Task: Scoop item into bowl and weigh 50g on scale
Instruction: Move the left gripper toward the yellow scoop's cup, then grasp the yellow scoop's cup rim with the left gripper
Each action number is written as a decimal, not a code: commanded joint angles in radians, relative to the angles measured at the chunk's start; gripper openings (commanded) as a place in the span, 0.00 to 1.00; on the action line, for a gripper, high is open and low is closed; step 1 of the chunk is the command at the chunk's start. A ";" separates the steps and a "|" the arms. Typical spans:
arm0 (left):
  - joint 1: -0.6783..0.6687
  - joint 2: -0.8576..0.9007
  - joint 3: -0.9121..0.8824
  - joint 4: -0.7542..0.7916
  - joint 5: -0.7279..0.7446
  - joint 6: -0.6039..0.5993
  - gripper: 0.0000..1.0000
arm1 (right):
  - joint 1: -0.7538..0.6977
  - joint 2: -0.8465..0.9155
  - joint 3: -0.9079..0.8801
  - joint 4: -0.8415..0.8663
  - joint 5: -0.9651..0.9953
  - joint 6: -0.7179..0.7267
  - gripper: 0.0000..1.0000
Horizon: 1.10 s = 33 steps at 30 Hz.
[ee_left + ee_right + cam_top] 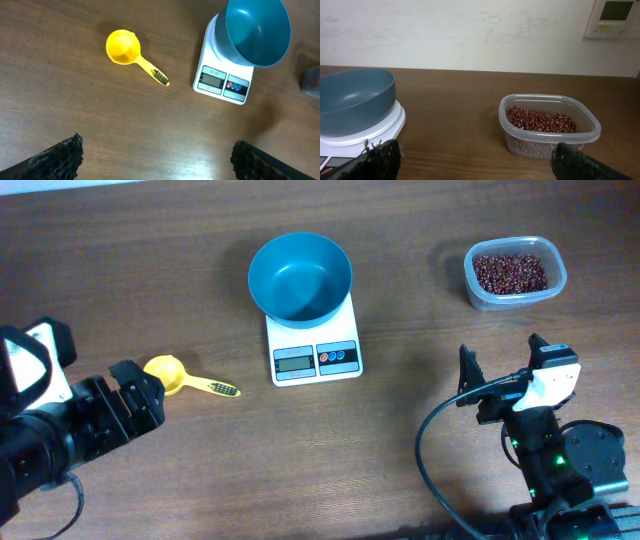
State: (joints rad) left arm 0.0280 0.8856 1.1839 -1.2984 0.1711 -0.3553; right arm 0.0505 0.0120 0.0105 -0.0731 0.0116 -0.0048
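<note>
The beans point(510, 273) sit heaped in a clear tub point(478, 296) well to the right of the scale point(315, 360) and a little behind it, and none are in the bowl point(300, 277) yet. The bowl rests empty on the scale's platform, set back so the display and the red and blue buttons at the front stay uncovered, probably so that the weight can be read as beans go in; the reading is too small to make out. A yellow scoop point(165, 372) lies on the table point(400, 460) to the left of the scale, cup upward and handle pointing toward the scale. The left gripper point(143, 388) is just short of the scoop's cup, jaws spread wide and empty, placed as if to take the scoop first. The right gripper point(499, 348) waits to the right of the scale and nearer the front edge, also spread and empty, facing the tub, perhaps to steady it. Scooping seems not yet begun
</note>
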 commanded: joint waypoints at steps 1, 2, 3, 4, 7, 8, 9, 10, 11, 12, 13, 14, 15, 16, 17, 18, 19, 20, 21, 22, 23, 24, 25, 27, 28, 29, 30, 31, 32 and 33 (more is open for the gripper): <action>-0.002 0.005 0.019 -0.001 -0.031 -0.159 0.99 | 0.007 -0.003 -0.005 -0.006 0.019 -0.006 0.99; -0.002 0.015 0.019 -0.003 -0.041 -0.176 0.99 | 0.007 -0.003 -0.005 -0.006 0.019 -0.006 0.99; -0.002 0.037 0.019 -0.003 -0.041 -0.175 0.99 | 0.007 -0.003 -0.005 -0.006 0.019 -0.006 0.99; -0.002 0.060 0.019 -0.008 -0.042 -0.175 0.99 | 0.007 -0.003 -0.005 -0.006 0.019 -0.006 0.99; -0.002 0.156 0.019 -0.046 -0.090 -0.183 0.99 | 0.007 -0.003 -0.005 -0.006 0.019 -0.006 0.99; -0.002 0.185 0.019 -0.060 -0.123 -0.213 0.99 | 0.007 -0.003 -0.005 -0.006 0.019 -0.006 0.99; -0.002 0.208 0.019 -0.074 -0.165 -0.260 0.99 | 0.007 -0.003 -0.005 -0.006 0.019 -0.006 0.99; -0.002 0.227 0.019 -0.077 -0.192 -0.296 0.99 | 0.007 -0.003 -0.005 -0.006 0.019 -0.006 0.99; -0.002 0.238 0.019 -0.075 -0.194 -0.309 0.99 | 0.007 -0.003 -0.005 -0.006 0.019 -0.006 0.99; -0.002 0.247 0.019 -0.072 -0.194 -0.315 0.99 | 0.007 -0.003 -0.005 -0.006 0.019 -0.006 0.99; -0.002 0.257 0.019 -0.072 -0.194 -0.315 0.99 | 0.007 -0.003 -0.005 -0.006 0.019 -0.006 0.99; -0.002 0.267 0.019 -0.071 -0.195 -0.315 0.99 | 0.007 -0.003 -0.005 -0.006 0.019 -0.006 0.99; -0.002 0.274 0.019 -0.071 -0.194 -0.315 0.99 | 0.007 -0.003 -0.005 -0.006 0.019 -0.006 0.99; -0.002 0.279 0.016 -0.071 -0.194 -0.317 0.99 | 0.007 -0.003 -0.005 -0.006 0.019 -0.006 0.99; -0.002 0.280 0.007 -0.069 -0.200 -0.348 0.99 | 0.007 -0.003 -0.005 -0.006 0.019 -0.006 0.99; -0.002 0.280 -0.007 -0.068 -0.203 -0.394 0.99 | 0.007 -0.003 -0.005 -0.006 0.019 -0.006 0.99; -0.002 0.280 -0.020 -0.066 -0.212 -0.430 0.99 | 0.007 -0.003 -0.005 -0.006 0.019 -0.006 0.99; -0.002 0.280 -0.038 -0.061 -0.220 -0.454 0.99 | 0.007 -0.003 -0.005 -0.006 0.019 -0.006 0.99; -0.002 0.280 -0.059 -0.043 -0.220 -0.459 0.99 | 0.007 -0.003 -0.005 -0.006 0.019 -0.006 0.99; -0.002 0.280 -0.084 -0.018 -0.220 -0.459 0.99 | 0.007 -0.003 -0.005 -0.006 0.019 -0.006 0.99; -0.002 0.280 -0.100 -0.004 -0.220 -0.460 0.99 | 0.007 -0.003 -0.005 -0.006 0.019 -0.006 0.99; -0.002 0.280 -0.115 0.003 -0.220 -0.460 0.99 | 0.007 -0.003 -0.005 -0.006 0.019 -0.006 0.99; -0.002 0.280 -0.126 0.006 -0.220 -0.471 0.99 | 0.007 -0.003 -0.005 -0.006 0.019 -0.006 0.99; -0.002 0.280 -0.143 0.028 -0.220 -0.471 0.99 | 0.007 -0.003 -0.005 -0.006 0.019 -0.006 0.99; -0.002 0.280 -0.153 0.047 -0.220 -0.471 0.99 | 0.007 -0.003 -0.005 -0.006 0.019 -0.006 0.99; -0.002 0.280 -0.166 0.073 -0.220 -0.471 0.99 | 0.007 -0.003 -0.005 -0.006 0.019 -0.006 0.99; -0.002 0.280 -0.182 0.106 -0.220 -0.471 0.98 | 0.007 -0.003 -0.005 -0.006 0.019 -0.006 0.99; -0.002 0.282 -0.193 0.133 -0.220 -0.471 0.99 | 0.007 -0.003 -0.005 -0.006 0.019 -0.006 0.99; -0.001 0.289 -0.204 0.168 -0.220 -0.471 0.96 | 0.007 -0.003 -0.005 -0.006 0.019 -0.006 0.99; -0.001 0.304 -0.204 0.192 -0.220 -0.471 0.94 | 0.007 -0.003 -0.005 -0.006 0.019 -0.006 0.99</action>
State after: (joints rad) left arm 0.0280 1.1637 0.9955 -1.1450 -0.0345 -0.8146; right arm 0.0505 0.0120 0.0105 -0.0731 0.0116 -0.0048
